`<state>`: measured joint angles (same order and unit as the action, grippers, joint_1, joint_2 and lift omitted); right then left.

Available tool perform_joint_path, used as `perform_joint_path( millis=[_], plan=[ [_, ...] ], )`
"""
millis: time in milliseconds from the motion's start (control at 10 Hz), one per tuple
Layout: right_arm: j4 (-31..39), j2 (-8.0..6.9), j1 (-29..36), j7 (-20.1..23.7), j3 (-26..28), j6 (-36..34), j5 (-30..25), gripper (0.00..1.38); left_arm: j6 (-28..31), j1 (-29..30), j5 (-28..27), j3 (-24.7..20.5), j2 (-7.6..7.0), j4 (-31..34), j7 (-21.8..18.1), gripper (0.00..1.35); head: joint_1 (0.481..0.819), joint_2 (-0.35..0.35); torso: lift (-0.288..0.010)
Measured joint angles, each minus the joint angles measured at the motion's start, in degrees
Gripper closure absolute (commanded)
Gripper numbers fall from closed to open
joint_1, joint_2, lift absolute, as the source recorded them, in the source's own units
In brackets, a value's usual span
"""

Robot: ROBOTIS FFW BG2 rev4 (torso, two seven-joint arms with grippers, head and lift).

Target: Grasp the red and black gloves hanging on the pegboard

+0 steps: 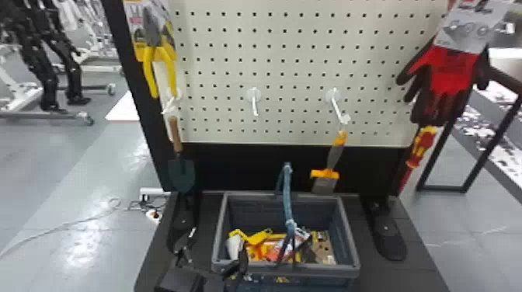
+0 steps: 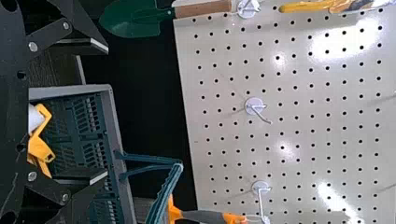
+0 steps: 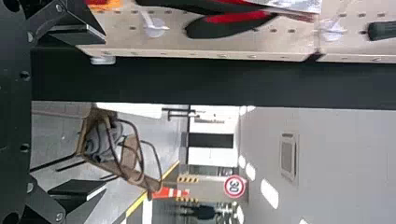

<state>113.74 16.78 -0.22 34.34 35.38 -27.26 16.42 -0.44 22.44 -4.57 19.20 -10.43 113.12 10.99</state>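
A grey floor (image 1: 77, 186) is stretching around the white pegboard (image 1: 287, 58). The red and black gloves (image 1: 442, 77) are hanging at the pegboard's upper right corner. Below the pegboard, your left gripper (image 2: 105, 111) and right gripper (image 3: 102, 111) are both gaping, holding nothing.

1 glove pr (image 1: 442, 77), 1 pliers (image 1: 157, 58), 1 basket (image 1: 334, 268).
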Motion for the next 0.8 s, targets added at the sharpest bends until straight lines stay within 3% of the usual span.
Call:
perform_joint_path(
  millis=[200,400,600,800],
  plan=[
    [-0.27,9.35,-4.16,-0.07,-0.94,-6.17,7.18,0.20,0.46,-0.24,0.28,0.17,-0.31,0.00,0.00,0.35,0.549,0.000,-0.100],
    [-4.03,16.00,-8.98,-0.07,-5.64,-10.42,18.58,0.20,0.79,-0.36,0.40,0.21,-0.56,0.00,0.00,0.36,0.549,0.000,-0.100],
    [-6.16,19.62,-12.70,-0.07,-9.64,-12.47,26.34,0.20,1.01,-0.48,0.47,0.22,-0.73,0.00,0.00,0.36,0.549,0.000,-0.100],
    [-7.62,21.99,-15.90,-0.48,-13.49,-12.72,32.83,0.20,1.21,-0.59,0.53,0.27,-0.73,-0.02,-0.05,0.36,0.549,0.000,-0.100]
  ],
)
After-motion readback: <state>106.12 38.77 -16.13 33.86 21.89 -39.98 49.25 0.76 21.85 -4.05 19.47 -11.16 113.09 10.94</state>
